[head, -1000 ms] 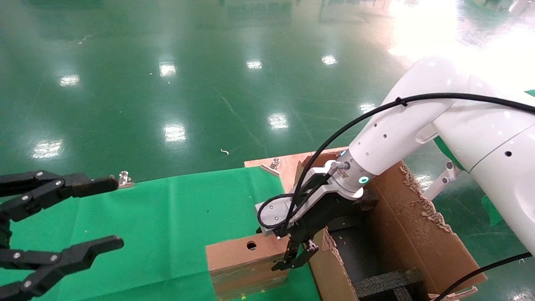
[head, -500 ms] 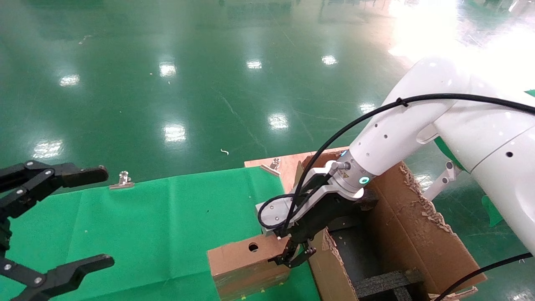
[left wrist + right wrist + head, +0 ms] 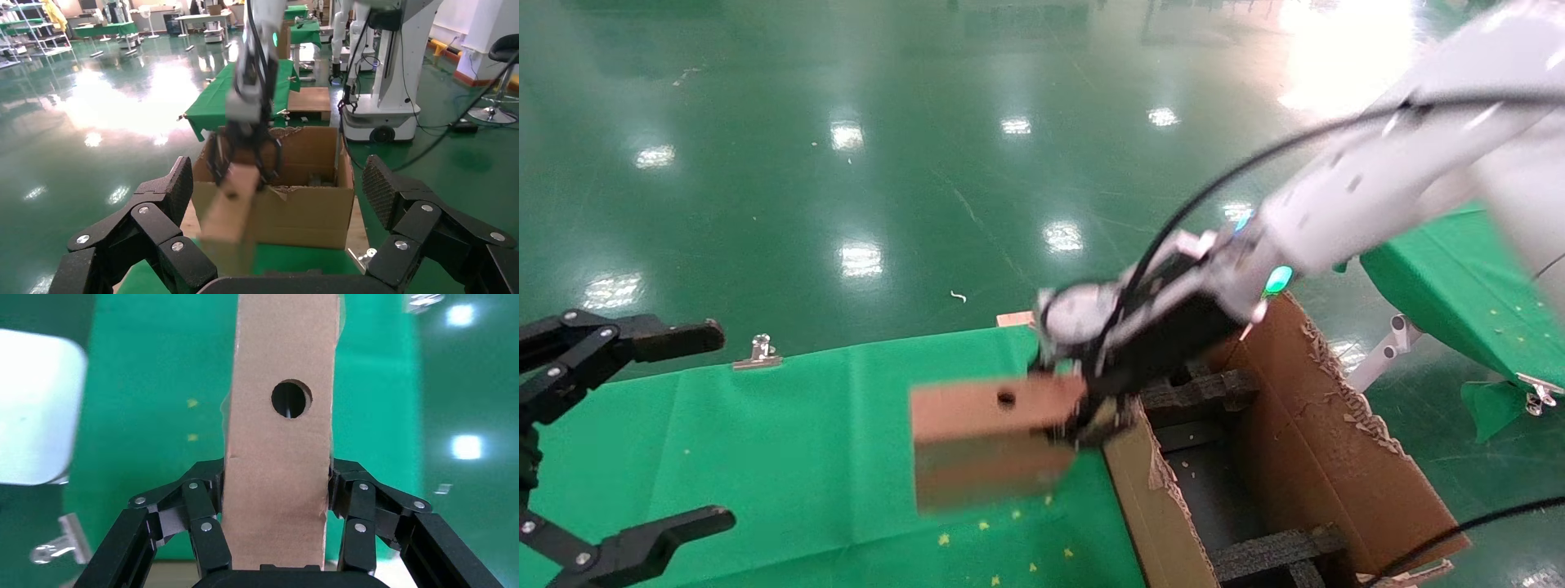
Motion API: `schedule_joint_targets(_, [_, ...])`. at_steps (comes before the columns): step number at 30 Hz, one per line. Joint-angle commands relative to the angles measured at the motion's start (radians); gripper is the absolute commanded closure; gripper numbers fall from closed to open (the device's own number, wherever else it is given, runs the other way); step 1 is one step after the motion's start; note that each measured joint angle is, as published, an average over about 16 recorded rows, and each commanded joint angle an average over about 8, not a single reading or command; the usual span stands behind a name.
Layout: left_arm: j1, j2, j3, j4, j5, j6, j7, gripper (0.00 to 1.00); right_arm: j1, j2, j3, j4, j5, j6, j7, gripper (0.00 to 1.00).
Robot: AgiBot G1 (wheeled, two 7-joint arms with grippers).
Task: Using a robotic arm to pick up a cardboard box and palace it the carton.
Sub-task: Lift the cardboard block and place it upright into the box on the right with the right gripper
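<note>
The small brown cardboard box [image 3: 989, 437] with a round hole in its narrow face hangs above the green cloth, held at one end. My right gripper [image 3: 1091, 416] on the white arm is shut on it beside the near wall of the carton [image 3: 1336, 457]. In the right wrist view both fingers press the sides of the cardboard box [image 3: 281, 447] inside the right gripper [image 3: 276, 478]. The carton is large, has torn flaps, and black foam inserts show inside. My left gripper [image 3: 715, 425] stands open at the far left, holding nothing. The left wrist view has the left gripper [image 3: 278, 196], cardboard box [image 3: 229, 214] and carton [image 3: 306, 211].
A green cloth [image 3: 829, 425] covers the table, pinned by a metal clip [image 3: 758, 353] at its far edge. Another green-covered table [image 3: 1442, 278] stands to the right of the carton. Shiny green floor lies beyond.
The right arm has risen, lifting the cardboard box off the green cloth. The left gripper opened its jaws wider, barely moving otherwise.
</note>
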Motion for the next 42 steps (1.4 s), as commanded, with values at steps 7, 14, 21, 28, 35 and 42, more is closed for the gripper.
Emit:
schedule_joint_targets(7, [0.0,0.0,0.001,0.0,0.0,0.0,0.0,0.0,0.207,0.047,-0.059,-0.015,0.056,-0.011,0.023,1.0])
schedule_joint_targets(14, [0.0,0.0,0.001,0.0,-0.001,0.0,0.001,0.0,0.315,0.111,-0.149,-0.021,0.115,-0.011,0.044,1.0])
schedule_joint_targets(21, [0.0,-0.001,0.002,0.0,-0.001,-0.001,0.001,0.0,0.422,0.242,-0.255,0.006,0.118,-0.012,0.083,1.0])
schedule_joint_targets(28, [-0.001,-0.001,0.002,0.0,-0.001,-0.001,0.001,0.0,0.537,0.41,-0.392,0.092,0.082,-0.015,0.153,1.0])
schedule_joint_targets(35, [-0.001,-0.001,0.002,0.0,-0.002,-0.001,0.001,0.0,0.634,0.572,-0.525,0.206,0.058,-0.015,0.248,1.0])
schedule_joint_targets(42, [-0.001,-0.001,0.003,0.0,-0.002,-0.001,0.001,0.0,0.692,0.658,-0.606,0.286,0.05,-0.012,0.323,1.0])
